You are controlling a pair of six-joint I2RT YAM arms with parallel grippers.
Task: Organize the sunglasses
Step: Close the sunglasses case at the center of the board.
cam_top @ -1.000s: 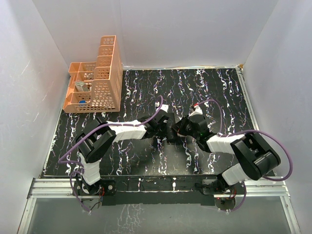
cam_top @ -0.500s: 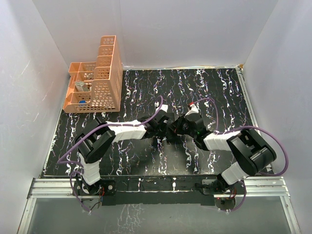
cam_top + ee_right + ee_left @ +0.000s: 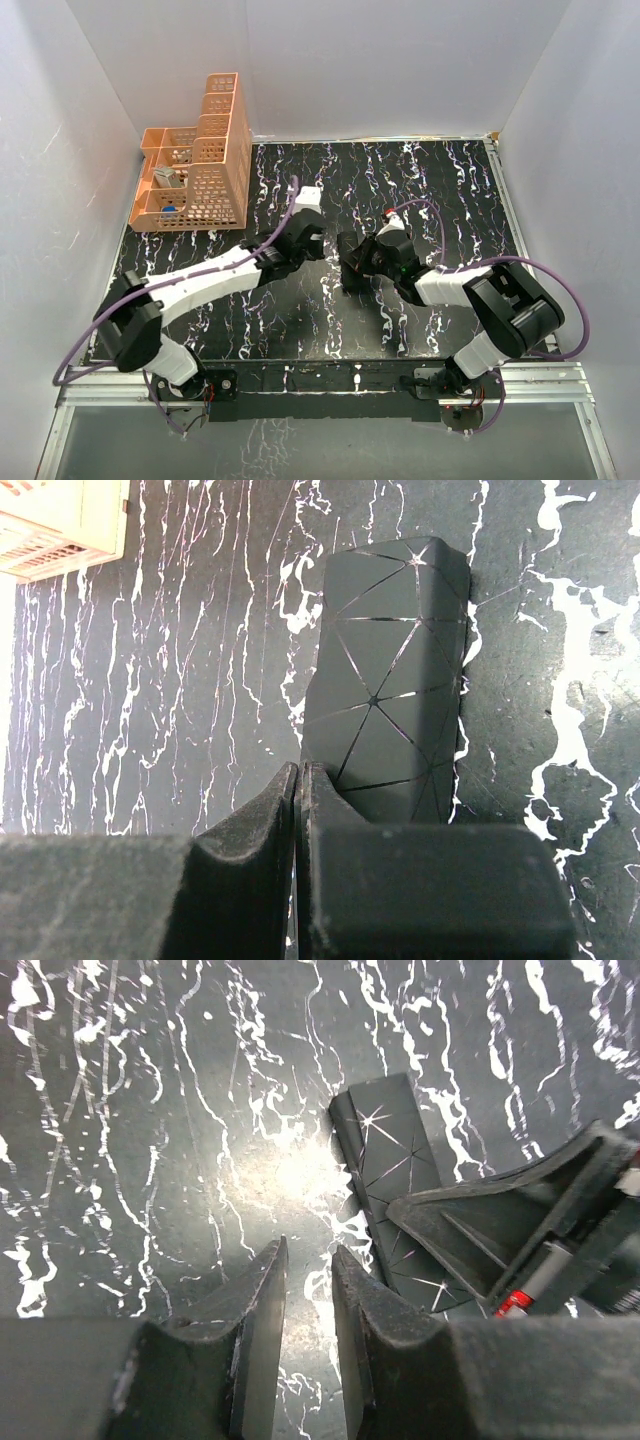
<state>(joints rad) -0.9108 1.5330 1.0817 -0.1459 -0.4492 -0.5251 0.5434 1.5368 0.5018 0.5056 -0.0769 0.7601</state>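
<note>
The black case is lying flat and closed on the bench, roughly midway between the two arms. The right arm is reaching over it with its jaws pressed together and gripping nothing. In the right wrist view their tips are sitting at the case's near left corner, and the finger body is covering the near end. This is looking like a push or a hold-down to keep the lid seated, not a grasp.

The left arm is hanging over bare bench just beside the case. Its jaws are standing a narrow gap apart with nothing between them, which is suggesting they are finished with the case for now.

The sunglasses are not showing in any view. With the case shut, they are most likely lying inside it, though the pictures are not confirming that. The orange basket is sitting well apart at the far left corner.

Compared with a second ago, when both wrists were crowding together over the middle of the bench, the left arm is now drawn back to the left and stretched out longer. The right wrist is staying over the case, having slid a little to the left
</note>
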